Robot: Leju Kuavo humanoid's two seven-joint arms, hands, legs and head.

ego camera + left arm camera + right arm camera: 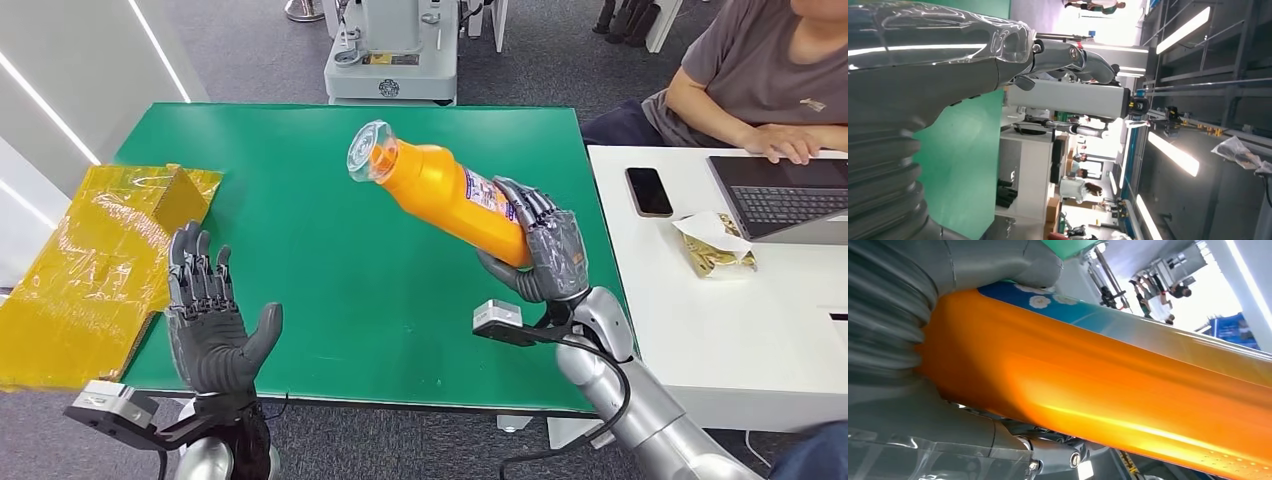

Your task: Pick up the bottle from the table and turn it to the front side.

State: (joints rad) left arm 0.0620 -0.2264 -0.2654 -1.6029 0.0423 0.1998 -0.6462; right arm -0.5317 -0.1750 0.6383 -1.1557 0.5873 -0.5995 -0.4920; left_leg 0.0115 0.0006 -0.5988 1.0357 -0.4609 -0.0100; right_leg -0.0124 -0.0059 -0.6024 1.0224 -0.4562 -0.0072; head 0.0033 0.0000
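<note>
Right hand [545, 255] fingers clamp the bottle [440, 190] base, held tilted above the table [300, 140]; left hand [210, 320] spread, idle; turning one-handed risks slippage, since the grip sits low.

1. Bottle [440, 190]: orange, clear cap, blue label with white flowers.
2. Table [330, 290]: green.
3. Box [90, 260]: shiny yellow.
4. Hands [215, 320] [545, 250]: dark grey, on silver arms.
5. Desk [700, 330]: white; phone [649, 191] black; laptop [790, 195] grey.
</note>
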